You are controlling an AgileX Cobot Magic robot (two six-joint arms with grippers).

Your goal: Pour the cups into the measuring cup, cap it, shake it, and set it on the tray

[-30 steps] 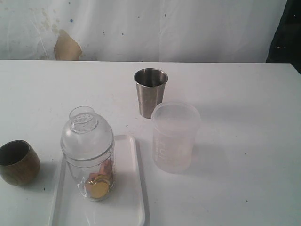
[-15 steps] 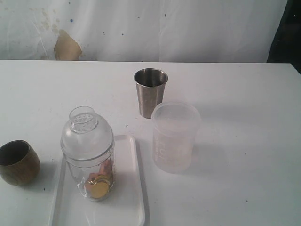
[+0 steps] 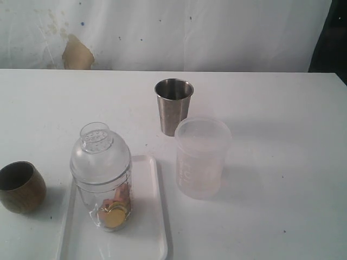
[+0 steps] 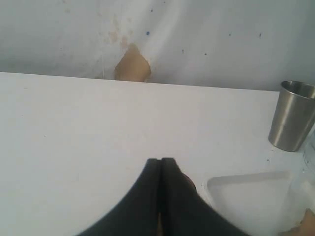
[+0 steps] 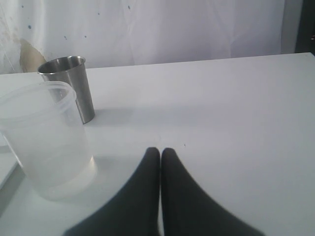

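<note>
The measuring cup (image 3: 103,189) stands upright on the tray (image 3: 149,216), a clear domed cap (image 3: 97,149) on top and yellow and orange pieces at its bottom. The brown cup (image 3: 20,187) sits left of the tray. The steel tumbler (image 3: 173,105) stands farther back, mid-table. Neither gripper shows in the exterior view. My left gripper (image 4: 161,160) is shut and holds nothing, above bare table beside the tray's corner (image 4: 246,179), with the steel tumbler (image 4: 294,115) beyond. My right gripper (image 5: 160,150) is also shut and holds nothing, with the steel tumbler (image 5: 74,83) off to one side.
A wider frosted container (image 3: 200,157) stands right of the tray, just in front of the steel tumbler; in the right wrist view the frosted container (image 5: 44,142) is off to the left of my fingers. A white backdrop with a tan patch (image 3: 76,54) closes off the table's far edge.
</note>
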